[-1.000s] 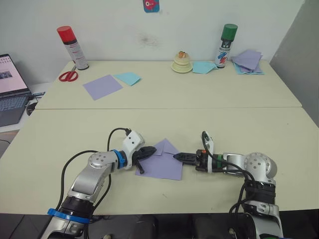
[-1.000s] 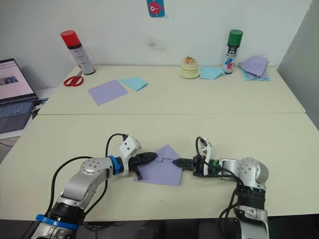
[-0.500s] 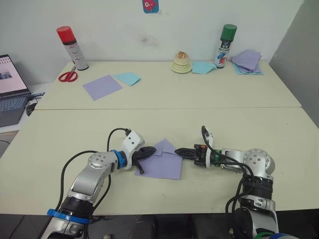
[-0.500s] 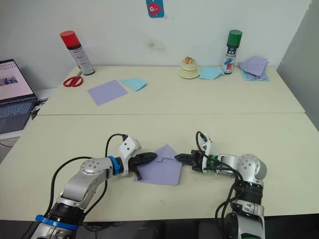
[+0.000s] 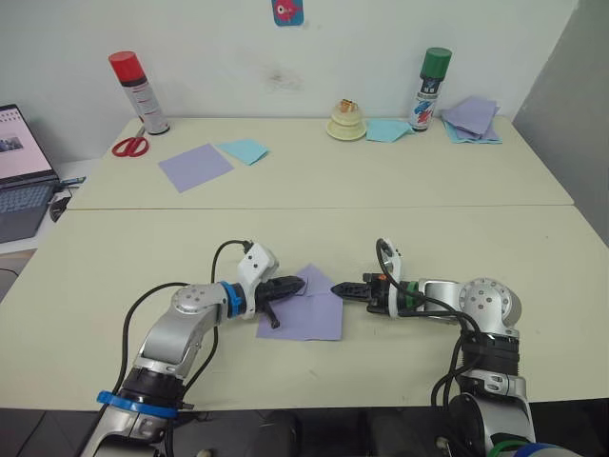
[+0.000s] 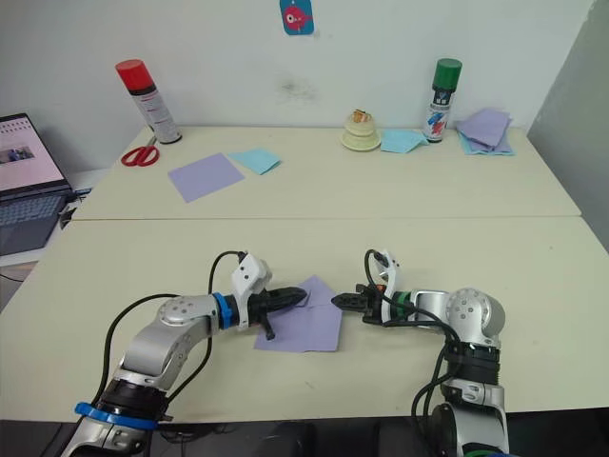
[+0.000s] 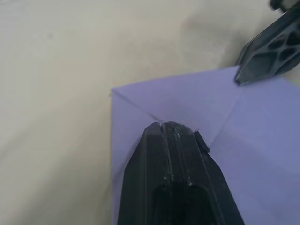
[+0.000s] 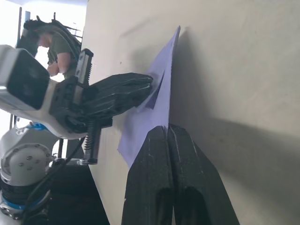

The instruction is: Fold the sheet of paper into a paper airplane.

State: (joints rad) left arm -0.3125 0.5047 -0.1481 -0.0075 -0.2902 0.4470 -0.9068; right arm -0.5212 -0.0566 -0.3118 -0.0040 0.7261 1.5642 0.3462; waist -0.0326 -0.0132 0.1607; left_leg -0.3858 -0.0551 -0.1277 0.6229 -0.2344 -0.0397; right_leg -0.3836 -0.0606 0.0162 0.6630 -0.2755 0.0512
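Since a second ago the right gripper (image 5: 335, 288) has slid leftward to the sheet of paper's (image 5: 306, 317) right corner, its smooth black fingers pressed together; the left gripper (image 5: 300, 284), fingers likewise clenched, presses its ribbed tip on the folded upper flaps; thin, matte lavender, creased diagonally, the sheet tilts up off the cream table (image 5: 314, 238) at its right edge, pinched in the right gripper.

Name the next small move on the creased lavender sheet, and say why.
Probably slide the shut left gripper along the sheet of paper to flatten its folded top corner: the shut right gripper holds the sheet's edge from the opposite side, and the left tip sits on its fold.
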